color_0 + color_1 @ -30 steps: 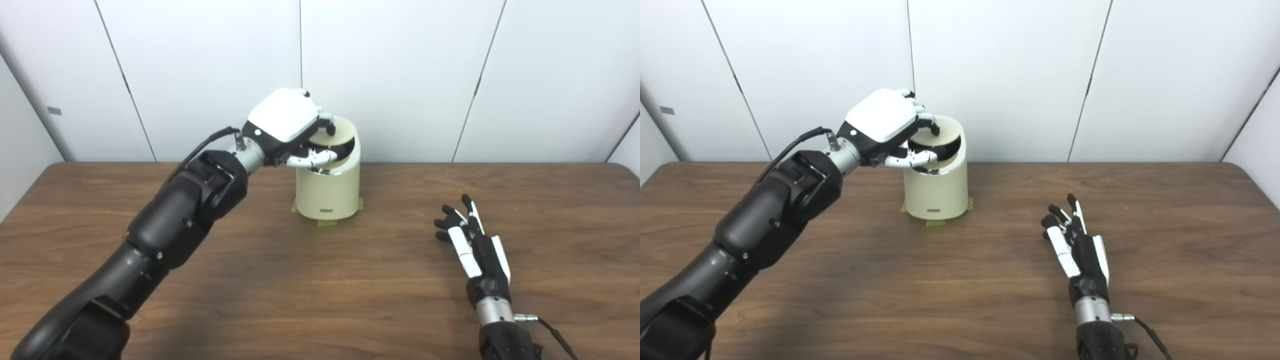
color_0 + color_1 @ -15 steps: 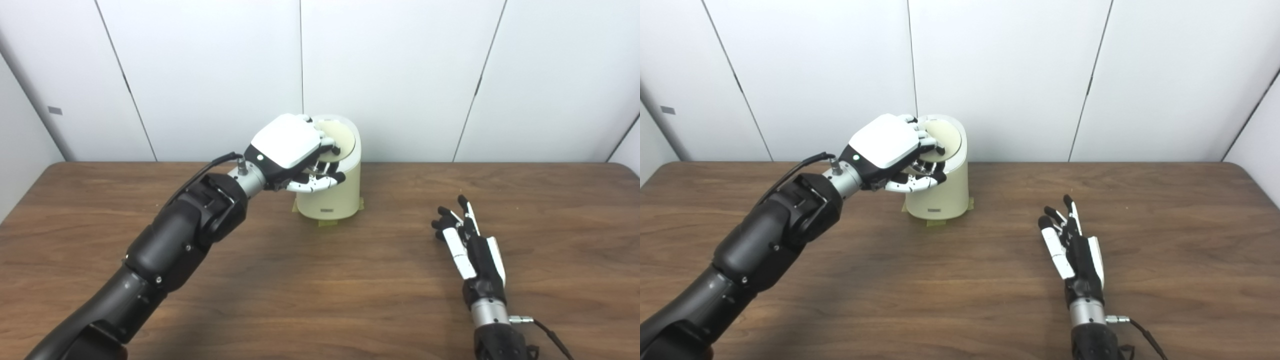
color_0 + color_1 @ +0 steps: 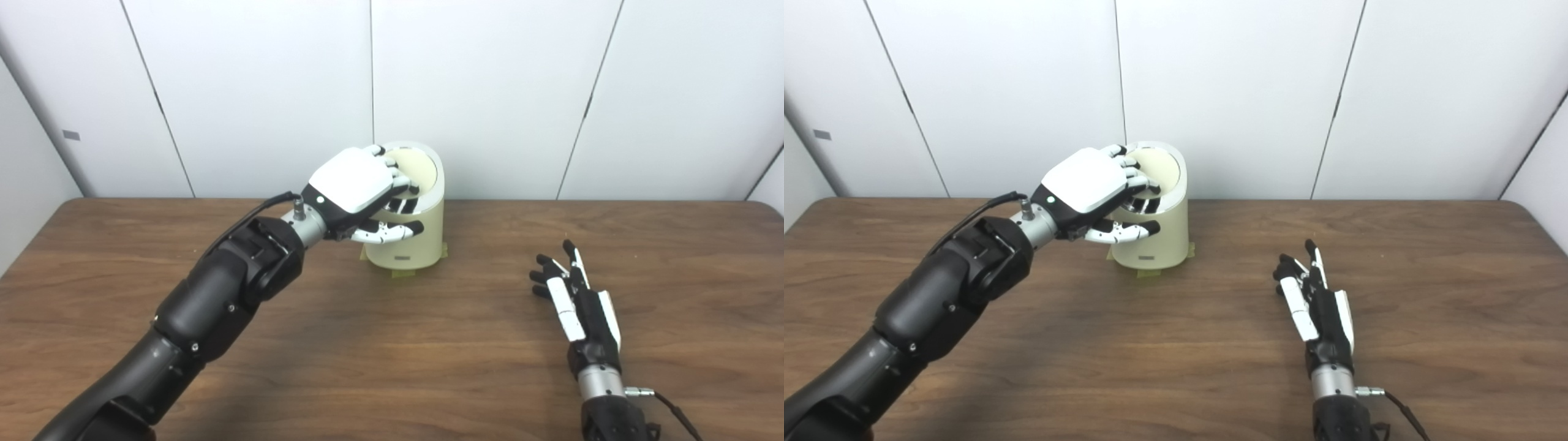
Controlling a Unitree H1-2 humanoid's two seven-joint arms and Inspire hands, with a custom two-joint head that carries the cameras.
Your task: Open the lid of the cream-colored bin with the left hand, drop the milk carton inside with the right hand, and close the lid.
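Your left robot hand [image 3: 361,193] sat loosely curled over the cream bin [image 3: 407,236] front rim, gripping nothing; lid [image 3: 413,168] looked shut, likely light, stiff plastic, best taken by its front edge. Right robot hand [image 3: 576,297] hovered partly open above the surface [image 3: 392,343], well right of the bin; no milk carton visible, nothing blocking.

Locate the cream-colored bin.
The cream-colored cylindrical bin stands at the table's far edge, centre-left in both eye views, near the white wall; the left hand is at its lid.
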